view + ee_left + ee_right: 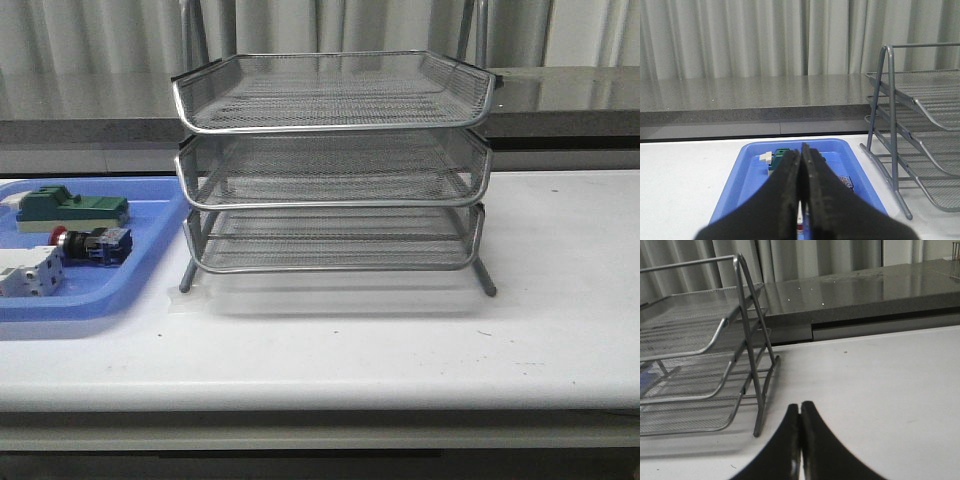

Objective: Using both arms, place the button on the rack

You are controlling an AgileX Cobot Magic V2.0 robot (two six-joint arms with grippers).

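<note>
The button (92,243), red-capped with a black body and a blue-and-black rear block, lies on its side in the blue tray (90,305) at the left of the table. The three-tier silver mesh rack (335,125) stands in the middle, with nothing on its tiers. Neither arm shows in the front view. My left gripper (801,150) is shut and holds nothing; it hangs above the tray (790,143), and its fingers hide most of the button, whose rear block (846,181) peeks out. My right gripper (800,407) is shut and holds nothing, over bare table beside the rack's leg (760,410).
In the tray with the button lie a green-and-beige block (75,208) and a white terminal block (28,272). The rack's frame (892,125) rises just beside the tray. A grey ledge and curtains run behind the table.
</note>
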